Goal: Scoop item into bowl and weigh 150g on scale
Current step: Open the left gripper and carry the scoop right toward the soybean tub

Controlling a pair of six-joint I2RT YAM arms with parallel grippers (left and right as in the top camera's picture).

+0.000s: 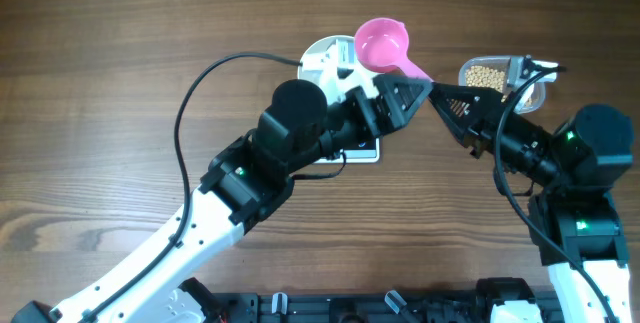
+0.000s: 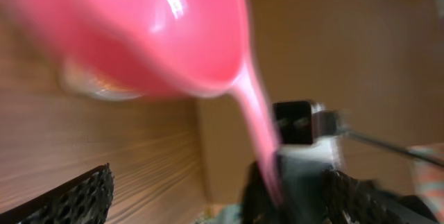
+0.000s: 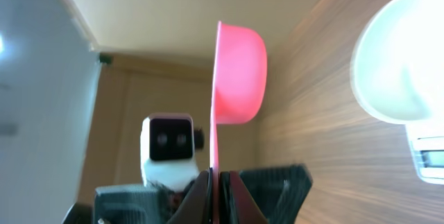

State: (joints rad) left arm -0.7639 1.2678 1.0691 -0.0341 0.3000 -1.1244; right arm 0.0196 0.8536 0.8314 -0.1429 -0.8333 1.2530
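The white bowl [image 1: 322,59] sits on the scale [image 3: 429,153]. The left tool [image 1: 408,90] is spread wide, its fingers either side of the pink scoop's [image 1: 381,43] handle. The right tool [image 1: 441,99] clamps that handle. The beans [image 1: 487,75] lie in a clear tub [image 1: 467,69].

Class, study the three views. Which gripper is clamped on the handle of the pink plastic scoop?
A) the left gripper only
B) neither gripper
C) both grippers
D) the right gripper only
D: the right gripper is pinched shut on the thin handle of the pink plastic scoop, while the left gripper has its jaws standing wide apart.
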